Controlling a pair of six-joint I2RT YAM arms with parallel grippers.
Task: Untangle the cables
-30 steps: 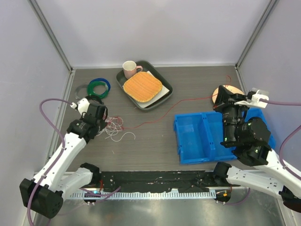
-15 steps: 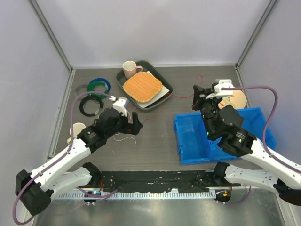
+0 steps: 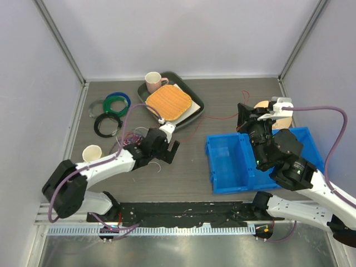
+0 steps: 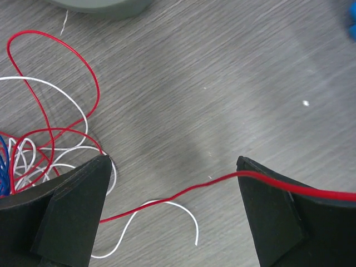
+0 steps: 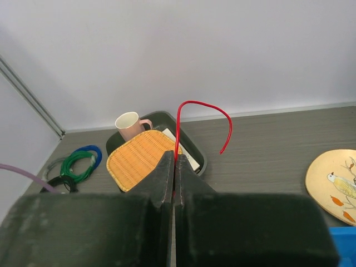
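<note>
Enclosure: pale lilac walls (image 3: pixel 183 33) on three sides, with grey metal posts (image 3: pixel 61 41) running up the back corners.

Surface: dark grey wood-grain table (image 3: pixel 222 100), matt, with a soft light patch in the left wrist view.

Blue bin (image 3: pixel 211 149), right of centre, two compartments; the right arm hangs over its far right part.

Dark tray (image 3: pixel 188 84), upper centre, carries an orange woven mat (image 3: pixel 168 102) and a pink cup (image 3: pixel 153 82) at its back corner.

Plate (image 3: pixel 285 121) with a bird picture, upper right, partly hidden behind the right arm.

Four ring coils at upper left: grey, black (image 3: pixel 107 124), green (image 3: pixel 115 104) and blue (image 3: pixel 125 99), close together.

Paper cup (image 3: pixel 92 153) at far left, upright.

Left pincer (image 4: pixel 175 206), centre left of the table: fingers spread wide and low over the wood, holding nothing.

Right pincer (image 5: pixel 174 167), above the bin's far edge: fingers pressed together, pinching the red cable (image 3: pixel 219 117), whose free end arcs up and over to the right of the tips.

Cables (image 3: pixel 133 139): a loose tangle of red, white and blue strands on the table, just left of the left pincer. From the tangle the red cable crosses the gap between the spread fingers, lies over the right-hand one, and runs right past the tray's corner. A white strand (image 4: pixel 189 219) ends on the wood between those fingers.
</note>
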